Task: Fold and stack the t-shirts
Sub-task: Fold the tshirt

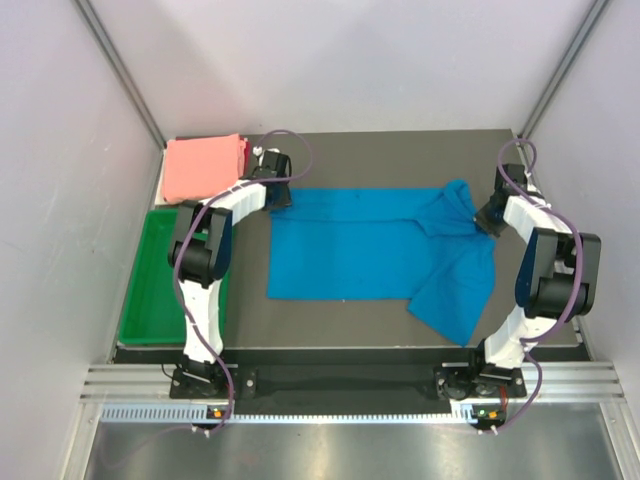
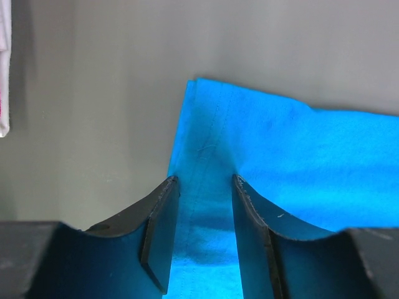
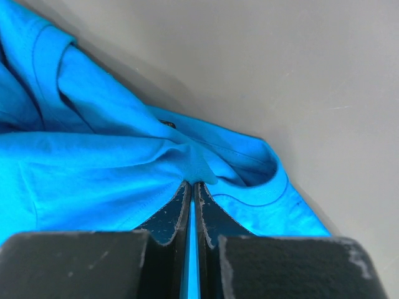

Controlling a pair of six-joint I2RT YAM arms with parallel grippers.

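Several shirts are lying on the dark grey desk (image 1: 340,150). One bright blue cloth t-shirt (image 1: 350,250) is lying spread across the middle of the desk, its left part flat and its right part bunched, with one flap folded over and trailing toward the near right. One salmon pink cloth t-shirt (image 1: 203,165) is sitting folded in the far left corner, well apart from the blue one and just beyond the green plastic tray (image 1: 160,285), which is occupying the left side of the desk.

The left hand (image 1: 278,192) is hovering at the far left corner of the bright blue cloth t-shirt (image 2: 280,156). In the left wrist view this left hand (image 2: 204,180) is standing spread, its fingers straddling a strip of the shirt's edge.

The right hand (image 1: 487,215) is working at the far right end of the blue shirt. In the right wrist view the right hand (image 3: 192,184) is pressed together, pinching a fold of the blue cloth (image 3: 93,174) just beside the neck opening.
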